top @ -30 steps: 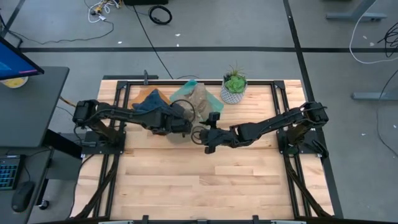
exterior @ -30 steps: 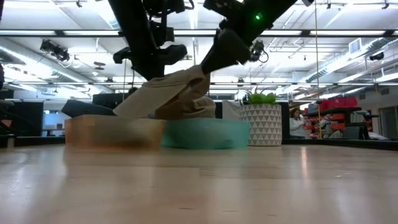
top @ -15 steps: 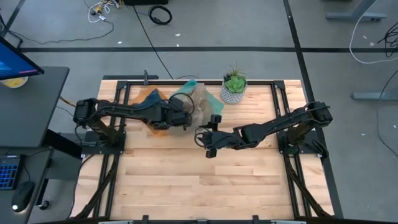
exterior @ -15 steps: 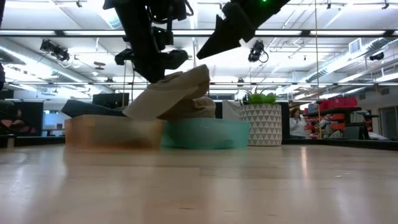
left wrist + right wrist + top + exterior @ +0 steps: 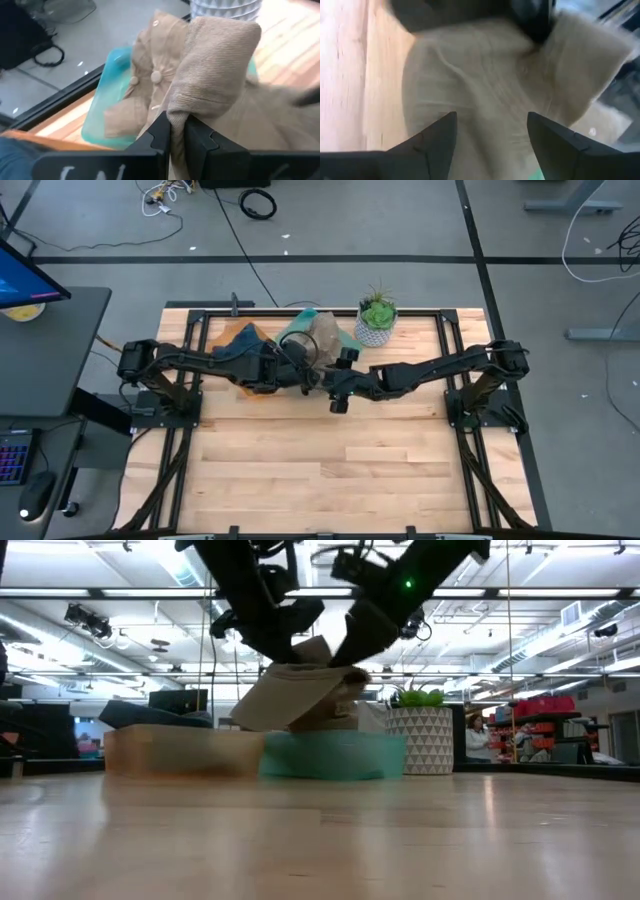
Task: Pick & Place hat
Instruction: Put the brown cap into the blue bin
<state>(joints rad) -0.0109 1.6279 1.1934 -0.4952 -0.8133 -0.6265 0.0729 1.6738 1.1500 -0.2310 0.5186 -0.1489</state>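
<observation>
A tan corduroy hat [image 5: 300, 695] hangs lifted over the teal bin [image 5: 335, 755]. My left gripper [image 5: 177, 120], reaching in from the table's left [image 5: 305, 372], is shut on this hat [image 5: 220, 60]. A second tan hat [image 5: 150, 82] with buttons lies in the teal bin [image 5: 107, 100]. My right gripper [image 5: 492, 127] is open and comes from the right [image 5: 337, 385]. Its fingers stand on either side of the held hat's cloth [image 5: 485, 75]. My left gripper pinches a bunched fold of the tan hat's cloth [image 5: 176, 107] between its two shut fingers. The hat is lifted clear and droops below the fingers, tilted, with its lower edge [image 5: 250, 720] just above the bins. My right gripper: I cannot tell whether its fingers [image 5: 437, 137] touch the hat.
An orange bin [image 5: 180, 752] holding a dark blue hat [image 5: 240, 342] stands left of the teal bin. A potted plant [image 5: 377, 318] in a white patterned pot [image 5: 420, 740] stands to the right of the bins. Bare wooden tabletop [image 5: 330, 470] fills the near half.
My left gripper has carried the tan hat up and toward the teal bin; the hat's low end has come off the orange bin. My right gripper drew back from the hat, then came in again toward the far edge, close to the hat.
</observation>
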